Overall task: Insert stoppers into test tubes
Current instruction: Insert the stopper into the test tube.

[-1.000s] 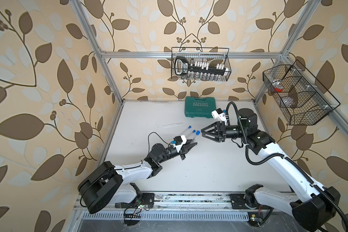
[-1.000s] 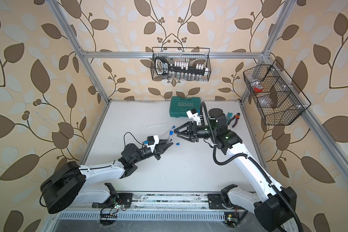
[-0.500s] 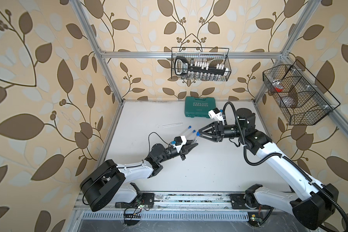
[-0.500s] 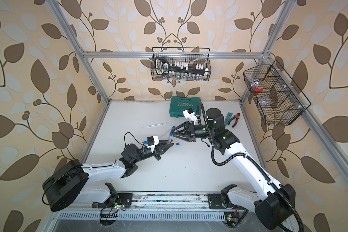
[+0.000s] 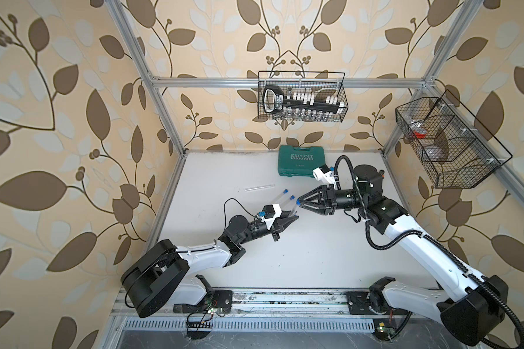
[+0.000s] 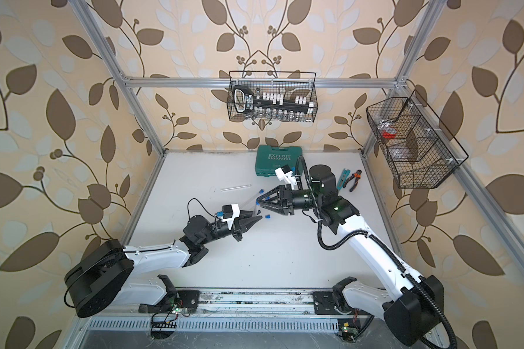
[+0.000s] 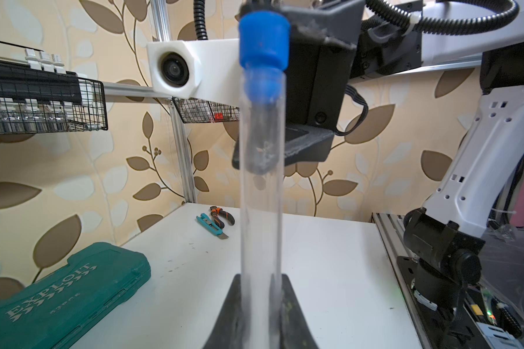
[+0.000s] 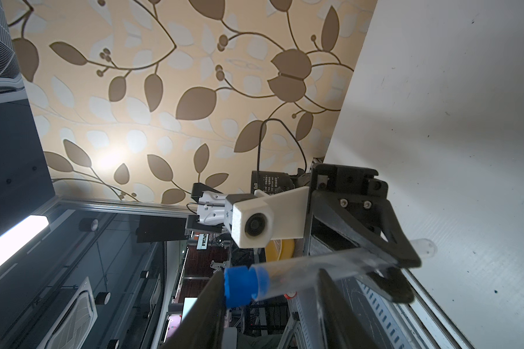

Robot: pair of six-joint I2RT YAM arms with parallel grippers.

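**Progress:** third tube of four is in hand. Two plugged tubes (image 5: 285,191) lie on the white table (image 5: 315,256) just beyond the grippers and look finished. One bare tube (image 5: 259,188) lies farther back. A loose stopper (image 6: 267,216) sits on the table beside the left gripper (image 5: 294,217). That pair is yet to be done.

**Current step:** the left gripper is clamped on the lower part of the test tube (image 7: 260,196), which is raised off the table with its mouth toward the right arm. A blue stopper (image 7: 263,45) sits in the mouth, neck in, with a sliver of neck showing above the rim. I judge it nearly seated. The right gripper (image 5: 299,201) has its jaws parted, one finger against the cap end, clamping nothing.

**Materials:**
- Tube: clear, smooth, thin-walled, straight, with a rounded closed end.
- Stopper: matte blue and stepped, a wide cap over a narrower neck.
- Gripper fingers (image 7: 233,314): black, rough-edged wedges.
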